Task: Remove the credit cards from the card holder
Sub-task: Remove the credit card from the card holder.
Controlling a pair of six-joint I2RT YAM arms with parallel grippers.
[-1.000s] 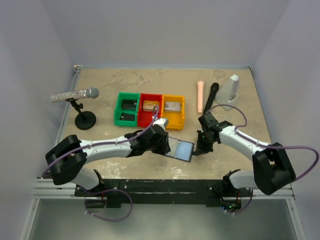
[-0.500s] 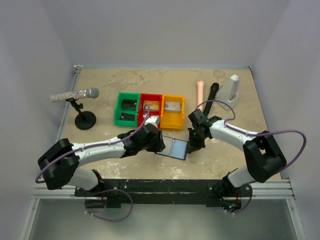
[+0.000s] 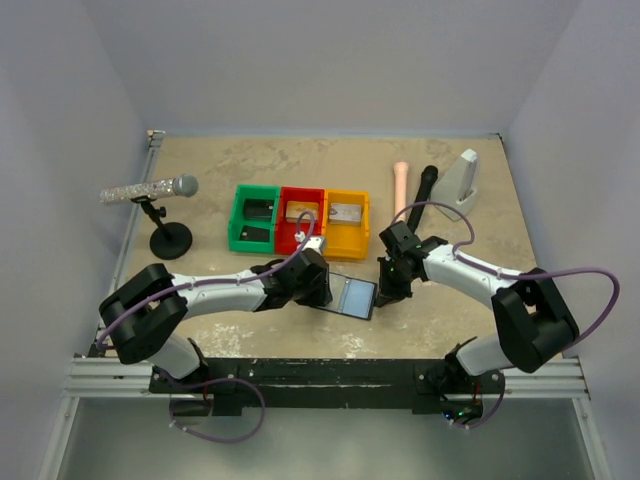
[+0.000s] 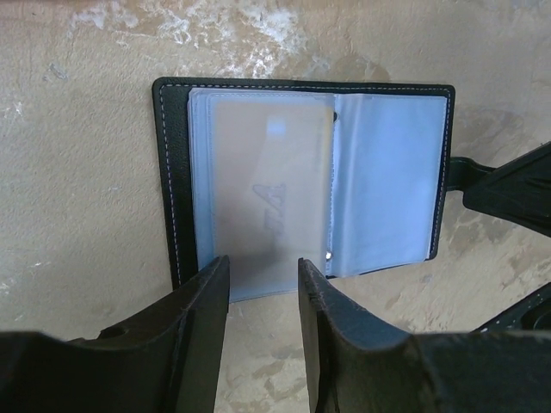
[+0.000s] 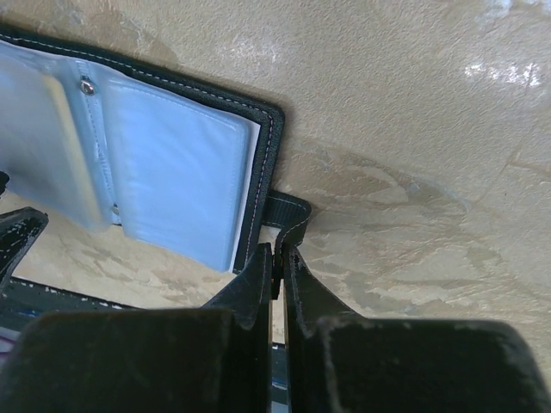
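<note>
The card holder (image 3: 352,296) lies open on the table, pale blue inner sleeves up, black rim showing (image 4: 168,172). Through its left frosted sleeve a greyish credit card (image 4: 267,189) shows; a tan edge (image 5: 62,142) peeks from the sleeves. My left gripper (image 4: 263,280) is open, its fingers straddling the near edge of that sleeve without clamping it; from above it sits at the holder's left side (image 3: 322,288). My right gripper (image 5: 277,258) is shut on the holder's black side tab (image 5: 291,213), at the holder's right edge (image 3: 386,292).
Joined green (image 3: 252,217), red (image 3: 300,218) and yellow (image 3: 347,222) bins stand just behind the holder, each with small flat items inside. A microphone on a stand (image 3: 165,200) is at the left. A pink tube (image 3: 400,190), black tool (image 3: 426,185) and white wedge (image 3: 462,180) lie at back right.
The holder has slid a little left and back, with my right gripper following on its tab. My left gripper has shifted with it and its jaws have widened slightly.
</note>
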